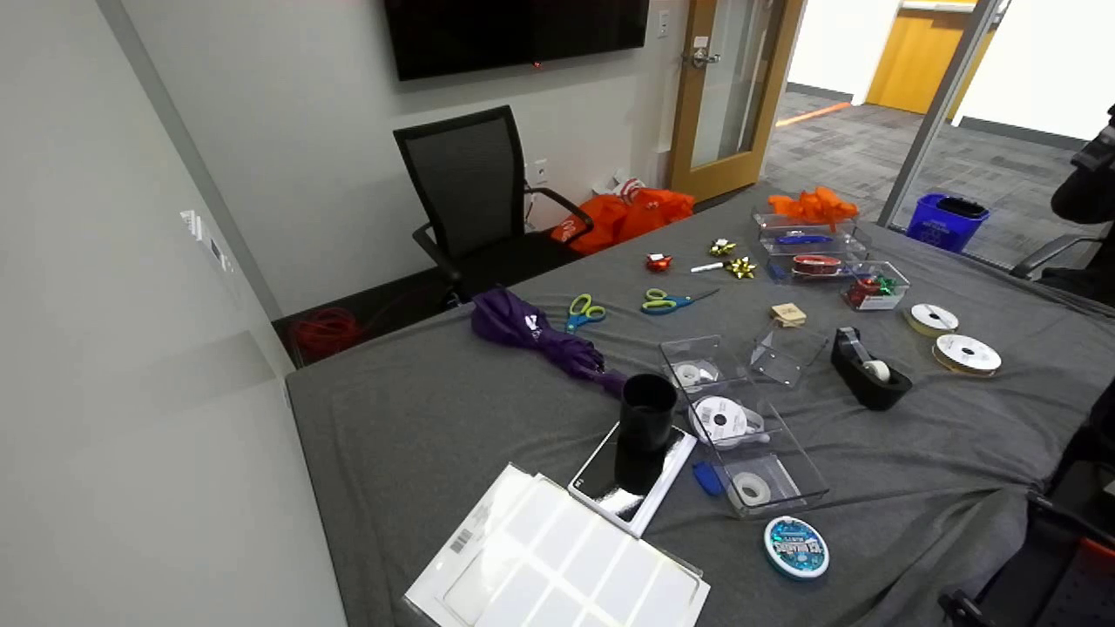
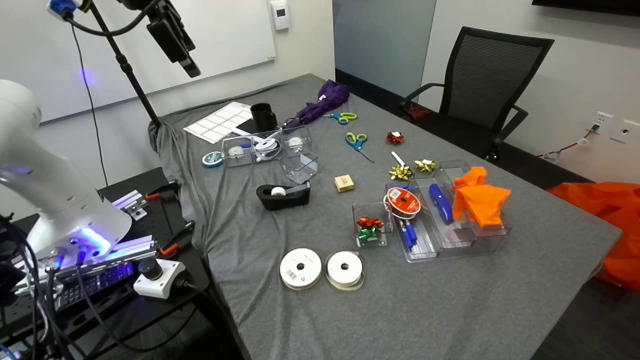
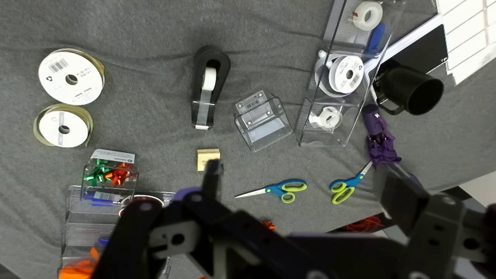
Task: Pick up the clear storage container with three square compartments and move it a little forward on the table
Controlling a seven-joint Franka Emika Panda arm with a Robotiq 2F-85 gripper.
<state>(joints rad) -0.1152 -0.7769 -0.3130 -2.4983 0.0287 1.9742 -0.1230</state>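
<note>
Nr clear container [image 3: 350,101] sit mug [image 3: 412,91], umbrella [image 3: 381,151], sml bin [image 3: 260,120]; tool [image 3: 301,172] spread wide, empty.

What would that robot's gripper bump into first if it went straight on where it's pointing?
Probably the table, between the tape dispenser and the clear storage container: the gripper points roughly downward. Depth is hard to judge, so it might clip one of them.

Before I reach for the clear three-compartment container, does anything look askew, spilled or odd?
I see nothing spilled or broken. One oddity: the black mug stands on a glossy-topped box beside the clear storage container, not on the table itself; it might tip if bumped.
</note>
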